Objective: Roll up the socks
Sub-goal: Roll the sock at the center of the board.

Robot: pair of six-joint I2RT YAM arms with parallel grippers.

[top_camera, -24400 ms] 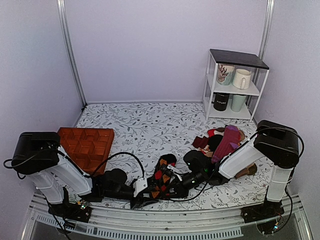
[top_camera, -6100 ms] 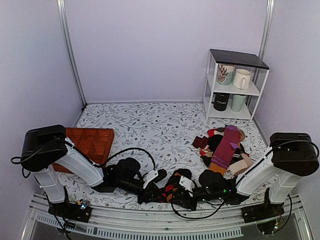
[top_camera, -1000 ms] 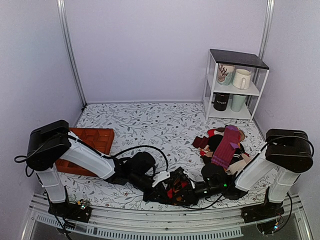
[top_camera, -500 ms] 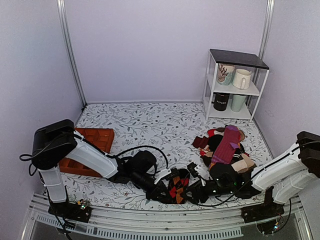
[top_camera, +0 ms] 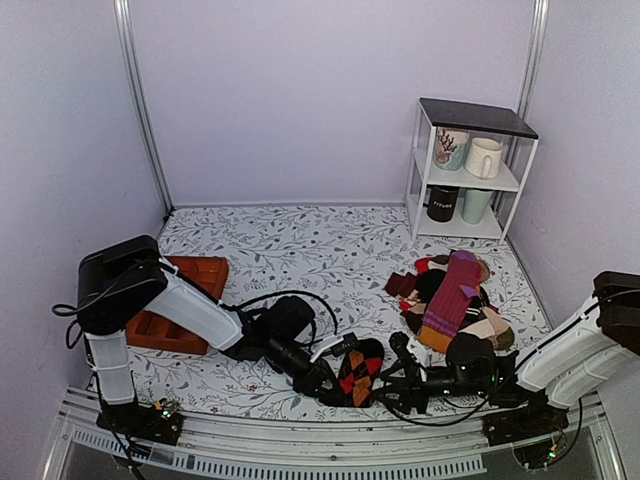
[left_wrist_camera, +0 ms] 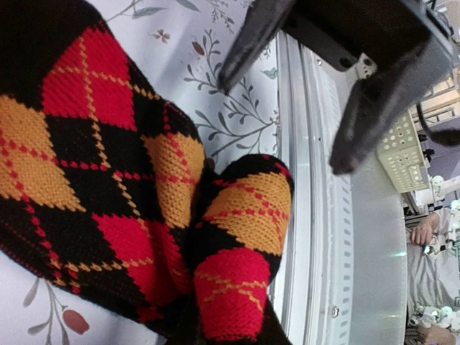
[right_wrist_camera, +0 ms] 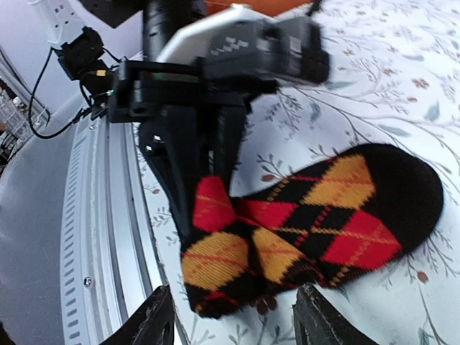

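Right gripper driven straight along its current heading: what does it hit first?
Most likely the socks: the open right gripper points at the folded argyle bundle, close ahead. The left gripper, shut on one end of it, sits just behind. The exact gap is unclear.

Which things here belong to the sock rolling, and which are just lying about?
In the job: argyle socks, left gripper pinching them, right gripper open beside them.
Lying about: pile of other socks, orange tray, shelf of mugs.
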